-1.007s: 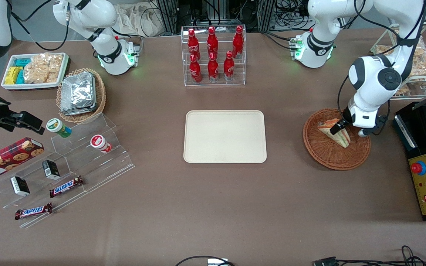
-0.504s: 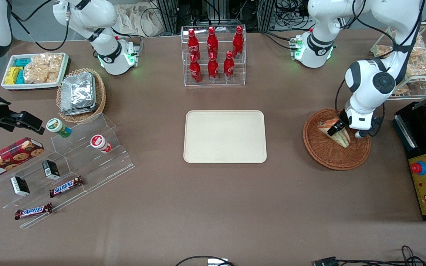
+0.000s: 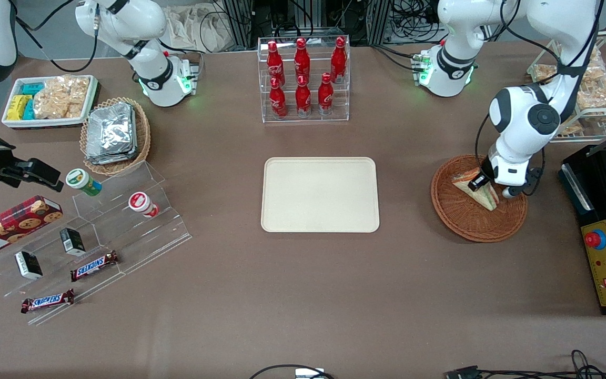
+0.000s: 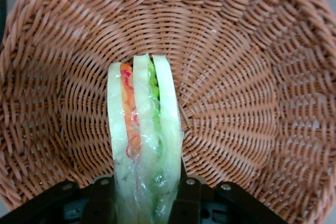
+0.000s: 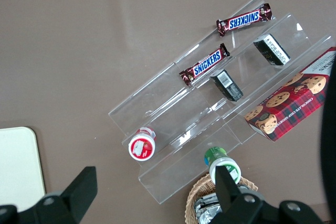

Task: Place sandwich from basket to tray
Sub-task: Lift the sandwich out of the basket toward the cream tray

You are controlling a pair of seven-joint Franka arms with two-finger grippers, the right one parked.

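Right now the working arm's hand (image 3: 484, 188) is down inside the reddish-brown basket (image 3: 461, 221), with its two fingers (image 4: 100, 203) pressed against either face of the sandwich (image 3: 479, 190), so it is gripping the wedge. From the wrist camera the sandwich (image 4: 143, 135) stands on edge in clear wrap, pale bread slices with orange, red and green filling showing between them, and the woven basket (image 4: 236, 77) floor spreads out all around it. The cream tray (image 3: 320, 194) lies flat on the brown worktop (image 3: 303, 295), well apart from the basket, toward the parked arm's end.

As for writing, two chocolate bars (image 3: 94, 265) on the clear stepped rack read "SNICKERS", and the same word is plain on both bars (image 5: 206, 65) in the parked arm's wrist view. The red tartan biscuit box (image 3: 6, 226) carries "WALKERS", and its end shows "CHOCOLATE CHIP" in small print on the box (image 5: 294, 100). Six red bottles (image 3: 303, 97) stand in a clear case farther from the front camera than the tray, with white script I cannot read.
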